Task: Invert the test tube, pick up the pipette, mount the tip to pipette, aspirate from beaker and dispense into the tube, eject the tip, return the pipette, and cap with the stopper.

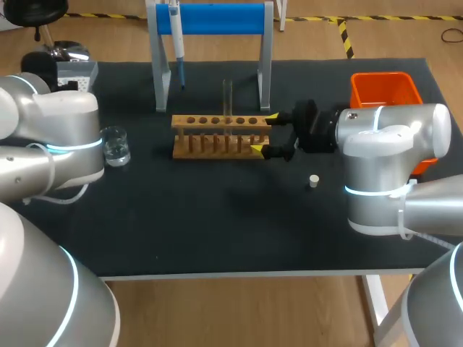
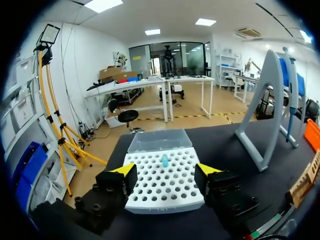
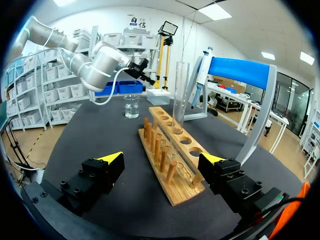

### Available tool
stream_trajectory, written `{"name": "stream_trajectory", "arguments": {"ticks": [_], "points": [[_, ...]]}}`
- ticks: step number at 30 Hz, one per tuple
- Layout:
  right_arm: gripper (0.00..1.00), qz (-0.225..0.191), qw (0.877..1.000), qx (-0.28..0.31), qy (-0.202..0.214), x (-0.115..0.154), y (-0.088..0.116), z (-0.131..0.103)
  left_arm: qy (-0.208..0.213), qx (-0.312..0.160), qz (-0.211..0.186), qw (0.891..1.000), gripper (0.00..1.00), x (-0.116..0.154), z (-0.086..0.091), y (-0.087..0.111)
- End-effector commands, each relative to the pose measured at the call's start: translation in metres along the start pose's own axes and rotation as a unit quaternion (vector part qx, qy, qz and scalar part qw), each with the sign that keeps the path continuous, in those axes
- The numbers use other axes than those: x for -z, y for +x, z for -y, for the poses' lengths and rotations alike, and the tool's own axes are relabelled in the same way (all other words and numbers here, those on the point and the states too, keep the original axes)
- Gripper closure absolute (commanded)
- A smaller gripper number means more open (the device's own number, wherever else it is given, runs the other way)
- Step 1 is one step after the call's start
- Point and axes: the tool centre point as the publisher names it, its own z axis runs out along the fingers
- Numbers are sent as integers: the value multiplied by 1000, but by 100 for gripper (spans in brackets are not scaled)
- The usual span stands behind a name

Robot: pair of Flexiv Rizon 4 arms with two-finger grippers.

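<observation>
A clear test tube (image 1: 228, 100) (image 3: 180, 97) stands upright in the wooden rack (image 1: 217, 135) (image 3: 172, 155). My right gripper (image 1: 265, 134) (image 3: 162, 160) is open at the rack's right end, a finger on each side of it, holding nothing. The pipette (image 1: 177, 36) (image 2: 291, 95) (image 3: 197, 90) hangs on the blue-topped stand (image 1: 213, 18). My left gripper (image 2: 166, 172) hovers open over the white tip box (image 2: 162, 185), which holds one blue tip (image 2: 164, 160). The beaker (image 1: 116, 146) (image 3: 131, 106) sits left of the rack. A small white stopper (image 1: 313, 181) lies on the mat.
An orange bin (image 1: 383, 90) stands at the back right, behind my right arm. The stand's grey legs (image 2: 265, 110) rise just behind the rack. The tip box (image 1: 76, 72) is at the back left corner. Black mat (image 1: 217, 224) lies bare in front of the rack.
</observation>
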Motion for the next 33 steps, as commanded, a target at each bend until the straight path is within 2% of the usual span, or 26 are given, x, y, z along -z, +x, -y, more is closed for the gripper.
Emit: {"name": "stream_trajectory", "arguments": {"ticks": [1,8,18,33], "points": [[0,-1,1000,0,1,1,0,0,-6,0,-3,1000,31,-10,2,-1],[0,-1,1000,0,1,1,0,0,-8,0,-11,1000,33,-19,3,-1],[0,-1,1000,0,1,1,0,0,-10,-1,-19,1000,50,-31,7,-2],[0,-1,1000,0,1,1,0,0,-15,-2,-24,1000,53,-44,7,0]]}}
